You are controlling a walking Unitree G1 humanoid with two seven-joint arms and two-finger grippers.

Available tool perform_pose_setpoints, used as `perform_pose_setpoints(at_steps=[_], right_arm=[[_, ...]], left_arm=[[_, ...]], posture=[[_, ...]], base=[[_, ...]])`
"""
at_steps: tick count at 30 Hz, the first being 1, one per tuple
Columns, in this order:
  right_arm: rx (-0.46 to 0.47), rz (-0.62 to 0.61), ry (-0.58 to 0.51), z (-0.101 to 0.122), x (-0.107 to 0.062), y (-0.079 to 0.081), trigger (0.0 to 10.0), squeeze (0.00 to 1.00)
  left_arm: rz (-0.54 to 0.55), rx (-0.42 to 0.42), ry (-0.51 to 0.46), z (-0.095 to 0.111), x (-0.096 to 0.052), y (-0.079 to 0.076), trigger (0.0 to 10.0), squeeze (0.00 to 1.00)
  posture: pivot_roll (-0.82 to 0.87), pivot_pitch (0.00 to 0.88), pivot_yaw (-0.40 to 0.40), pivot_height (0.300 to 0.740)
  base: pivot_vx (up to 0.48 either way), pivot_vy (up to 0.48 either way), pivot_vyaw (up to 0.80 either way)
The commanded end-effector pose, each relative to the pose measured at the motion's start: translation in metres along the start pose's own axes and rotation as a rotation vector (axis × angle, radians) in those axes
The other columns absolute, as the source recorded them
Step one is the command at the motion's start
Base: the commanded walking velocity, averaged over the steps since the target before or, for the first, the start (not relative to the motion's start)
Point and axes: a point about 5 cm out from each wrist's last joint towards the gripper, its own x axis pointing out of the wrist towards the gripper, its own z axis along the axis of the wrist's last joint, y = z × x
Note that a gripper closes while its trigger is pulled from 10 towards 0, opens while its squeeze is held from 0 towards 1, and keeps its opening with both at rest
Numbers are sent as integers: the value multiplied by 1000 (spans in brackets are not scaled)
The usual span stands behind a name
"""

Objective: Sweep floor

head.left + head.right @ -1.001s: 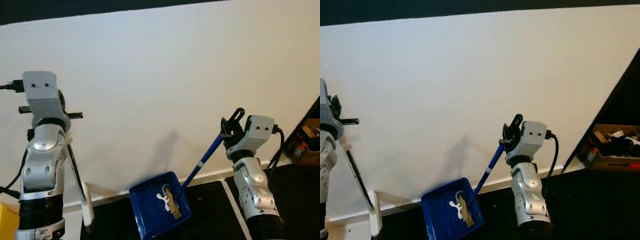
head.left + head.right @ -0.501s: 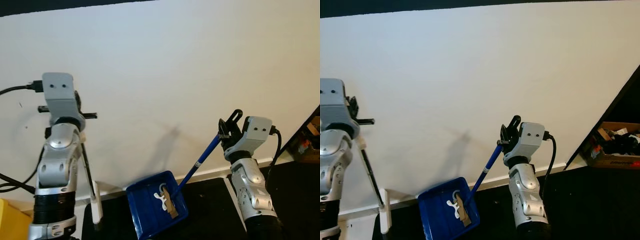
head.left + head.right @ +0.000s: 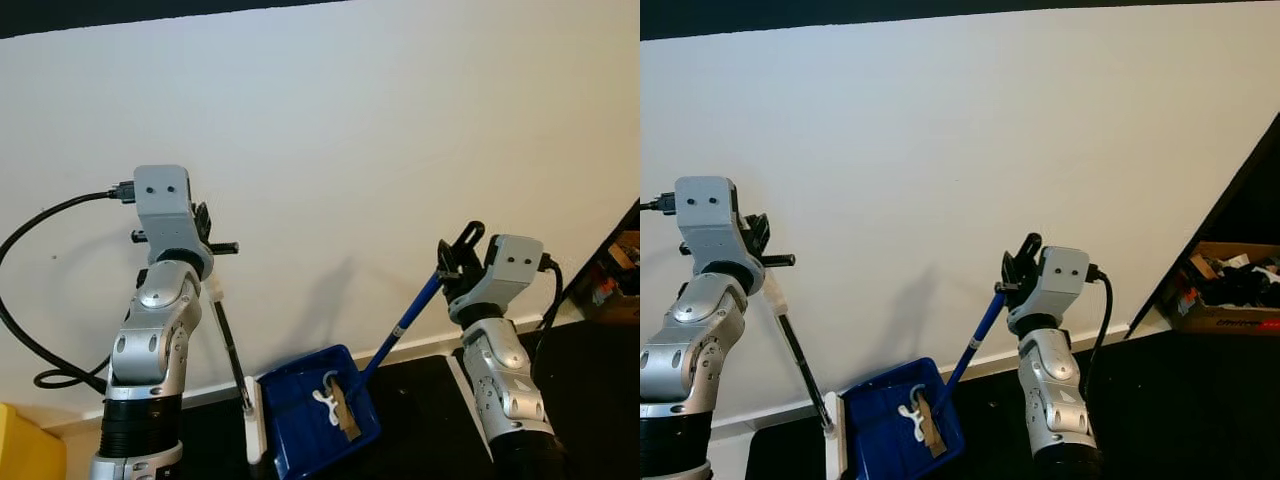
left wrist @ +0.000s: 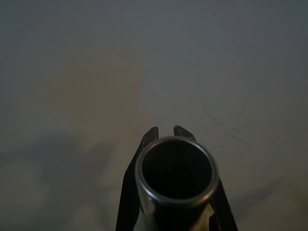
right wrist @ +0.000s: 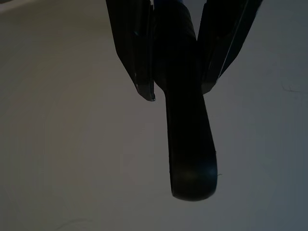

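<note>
Two grippers clamped on tools: right gripper (image 3: 456,250) grips blue dustpan (image 3: 318,420) handle; left gripper (image 3: 205,240) grips broom (image 3: 236,365) handle. Debris (image 3: 336,400) sits in pan by wall; sweeping looks nearly done; emptying left.

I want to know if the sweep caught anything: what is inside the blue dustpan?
Inside the blue dustpan lie a white scrap and a brown cardboard-like strip. Anything beneath them is covered.

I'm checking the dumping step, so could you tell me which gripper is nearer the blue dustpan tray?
Right. The right gripper holds the dustpan by its handle top; the left gripper grips the broom beside it.
</note>
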Motion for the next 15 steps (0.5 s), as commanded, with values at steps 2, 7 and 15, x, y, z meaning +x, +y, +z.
perform_pose_setpoints(at_steps=[2, 7, 15], right_arm=[[28, 8, -27, 3, 2, 3, 10000, 0], [29, 2, -29, 3, 2, 2, 10000, 0], [24, -7, -31, 3, 1, -1, 10000, 0]], left_arm=[[-6, -4, -47, 9, 1, -2, 10000, 0], [-18, 3, -45, 9, 2, -3, 10000, 0], [-23, 4, -41, 8, 4, -4, 10000, 0]], posture=[[11, 55, 87, 740], [9, 54, 90, 740], [4, 58, 95, 740]], base=[[0, 0, -800], [0, 0, -800], [0, 0, -800]])
